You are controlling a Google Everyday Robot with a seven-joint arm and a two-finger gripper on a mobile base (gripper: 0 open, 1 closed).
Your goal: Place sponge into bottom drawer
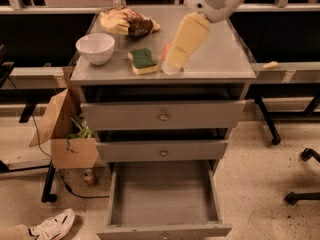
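Note:
The sponge [143, 60], dark green over yellow foam, lies on the cabinet top [215, 59] near its front edge, left of centre. The bottom drawer [165, 196] is pulled open below and nothing shows inside it. My arm reaches in from the upper right, and my gripper [170, 67] hangs well above the cabinet top, to the right of the sponge. The two shallower drawers above the bottom drawer are partly open.
A red apple [165, 49] is mostly hidden behind my arm. A white bowl [95, 47] and a yellow-and-brown snack bag [128, 22] sit at the back left. A cardboard box [65, 131], a shoe [52, 226] and chair bases [302, 176] stand on the floor.

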